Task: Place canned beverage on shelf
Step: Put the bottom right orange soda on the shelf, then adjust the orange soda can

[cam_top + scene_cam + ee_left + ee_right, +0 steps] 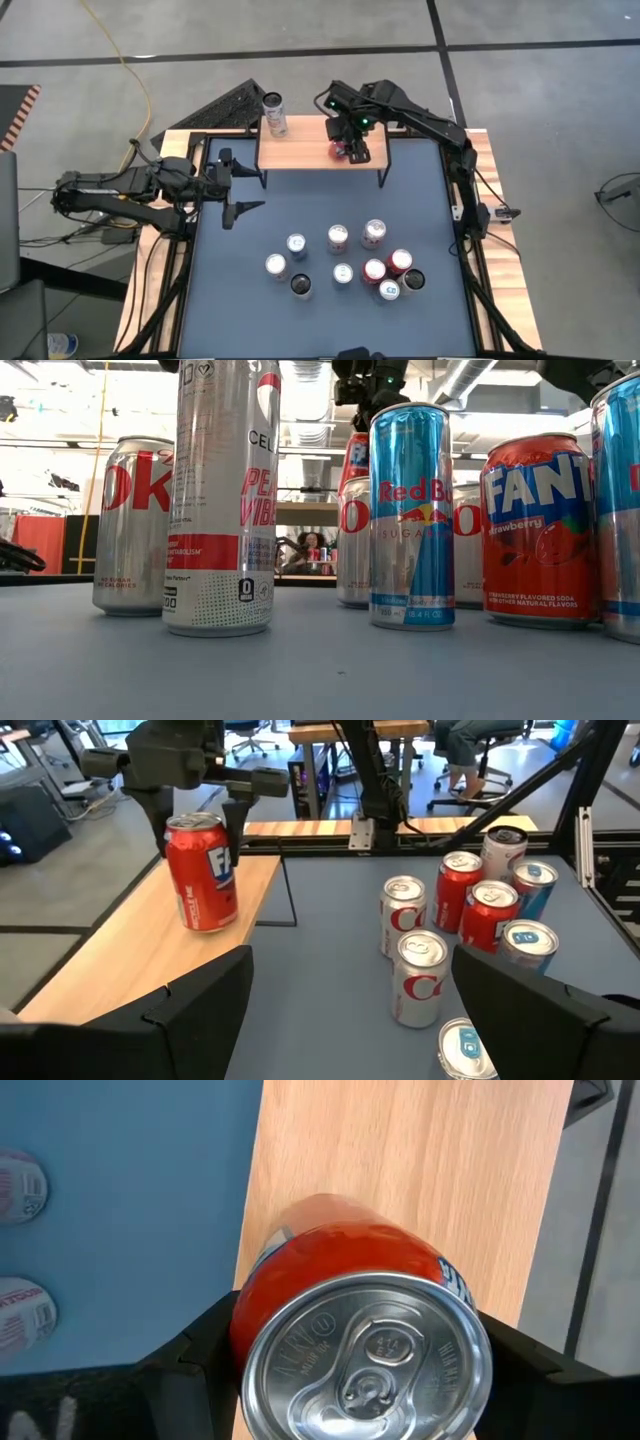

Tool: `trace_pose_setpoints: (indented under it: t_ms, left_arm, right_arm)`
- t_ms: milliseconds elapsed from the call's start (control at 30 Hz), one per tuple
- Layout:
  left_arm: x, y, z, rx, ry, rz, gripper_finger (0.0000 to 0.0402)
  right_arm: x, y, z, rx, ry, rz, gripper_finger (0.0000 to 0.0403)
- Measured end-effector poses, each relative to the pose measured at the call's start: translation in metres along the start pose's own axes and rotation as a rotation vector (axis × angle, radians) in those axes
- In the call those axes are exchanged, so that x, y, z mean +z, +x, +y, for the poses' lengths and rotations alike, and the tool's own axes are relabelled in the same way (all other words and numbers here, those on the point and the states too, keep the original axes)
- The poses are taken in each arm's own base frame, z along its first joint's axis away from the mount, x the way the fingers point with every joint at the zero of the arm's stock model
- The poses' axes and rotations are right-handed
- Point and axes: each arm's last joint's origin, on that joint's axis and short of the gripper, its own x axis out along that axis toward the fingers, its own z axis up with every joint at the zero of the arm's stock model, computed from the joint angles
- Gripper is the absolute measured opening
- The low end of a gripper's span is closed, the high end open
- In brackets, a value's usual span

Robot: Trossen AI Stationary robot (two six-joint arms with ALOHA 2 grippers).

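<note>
My right gripper (349,143) grasps a red Fanta can (202,870) upright on the shelf (300,150); left gripper (232,186) hangs released.

high: overhead | low: table-level | wrists: near (share shelf (150,930))

A yellow cable (120,55) trails across the grey floor (540,25) beyond the table.

You've got a red can (330,1270) with silver lid on the light-wood shelf (420,1170), blue-grey worktop (300,215), black tool (350,143), a silver-white tall can (274,113).
</note>
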Motion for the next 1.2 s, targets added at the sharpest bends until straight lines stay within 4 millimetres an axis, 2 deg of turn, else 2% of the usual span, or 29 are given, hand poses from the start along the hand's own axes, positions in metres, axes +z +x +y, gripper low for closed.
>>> trace_pose_setpoints:
  t_ms: [233, 700, 967, 1200]
  left_arm:
    - [0.000, 0.000, 0.000, 0.001, 0.002, -0.004, 0.0332]
    - [0.001, 0.000, 0.000, 0.001, 0.001, -0.006, 0.0332]
    - [0.001, 0.000, 0.000, 0.001, 0.001, -0.006, 0.0332]
    - [0.001, 0.000, 0.000, 0.001, 0.001, -0.006, 0.0332]
  right_arm:
    - [-0.001, -0.001, -0.002, -0.007, 0.026, -0.002, 0.0274]
    - [0.004, -0.002, -0.005, -0.056, 0.100, -0.053, 0.0341]
    - [0.007, -0.003, -0.009, -0.139, 0.031, -0.056, 0.0346]
    - [0.000, -0.028, -0.009, -0.189, 0.033, -0.100, 0.0345]
